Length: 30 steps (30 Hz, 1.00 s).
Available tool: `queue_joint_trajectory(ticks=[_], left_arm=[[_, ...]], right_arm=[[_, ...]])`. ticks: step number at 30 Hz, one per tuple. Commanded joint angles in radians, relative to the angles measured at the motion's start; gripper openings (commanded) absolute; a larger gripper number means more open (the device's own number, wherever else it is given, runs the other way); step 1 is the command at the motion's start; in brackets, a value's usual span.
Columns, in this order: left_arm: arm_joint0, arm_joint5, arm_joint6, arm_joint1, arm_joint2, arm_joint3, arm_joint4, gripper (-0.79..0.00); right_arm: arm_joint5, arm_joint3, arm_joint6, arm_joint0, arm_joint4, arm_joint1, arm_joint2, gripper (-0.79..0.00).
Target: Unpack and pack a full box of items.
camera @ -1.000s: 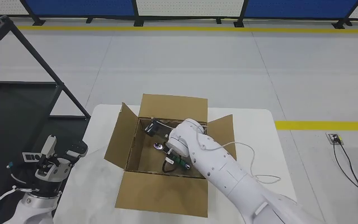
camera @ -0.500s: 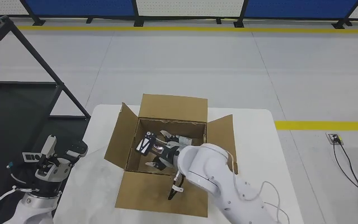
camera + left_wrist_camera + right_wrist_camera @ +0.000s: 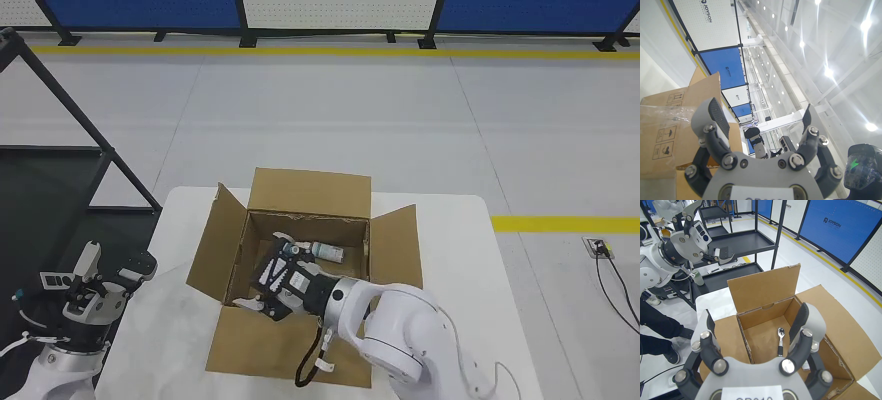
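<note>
The right tool (image 3: 757, 315) is held open over the box (image 3: 764, 291); the left tool (image 3: 761, 108) is held open at 8 o'clock.

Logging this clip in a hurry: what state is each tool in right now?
Left tool: open, holding nothing.
Right tool: open, holding nothing, above the open cardboard box.

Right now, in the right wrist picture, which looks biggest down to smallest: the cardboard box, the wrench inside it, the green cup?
1. cardboard box, by far.
2 and 3. ratchet wrench and green cup look about alike; the cup sits farther off, so no ranking.
</note>
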Motion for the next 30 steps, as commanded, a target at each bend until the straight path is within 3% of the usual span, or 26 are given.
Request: queue_joint_trajectory(ticks=[1,5,8,15,20,30], left_arm=[[0.0,0.0,0.0,0.0,0.0,0.0,0.0,0.0],[0.0,0.011,0.004,0.0,0.003,0.001,0.001,0.0],[-0.019,0.088,-0.014,0.005,0.018,-0.002,0.024,0.0],[-0.061,0.221,-0.173,0.024,0.043,-0.016,0.077,0.0],[-0.063,0.227,-0.222,0.032,0.06,-0.022,0.122,0.0],[-0.052,0.23,-0.224,0.039,0.092,-0.076,0.143,0.0]], right_arm=[[0.0,0.0,0.0,0.0,0.0,0.0,0.0,0.0],[0.005,0.001,-0.015,-0.008,0.014,0.0,0.004,0.0],[0.009,-0.003,-0.075,-0.028,0.088,0.003,0.046,0.0],[-0.023,-0.091,-0.134,-0.095,0.307,0.017,0.156,0.0],[-0.058,-0.126,-0.132,-0.15,0.505,0.032,0.257,0.0],[-0.053,-0.13,-0.118,-0.156,0.501,0.035,0.272,0.0]])
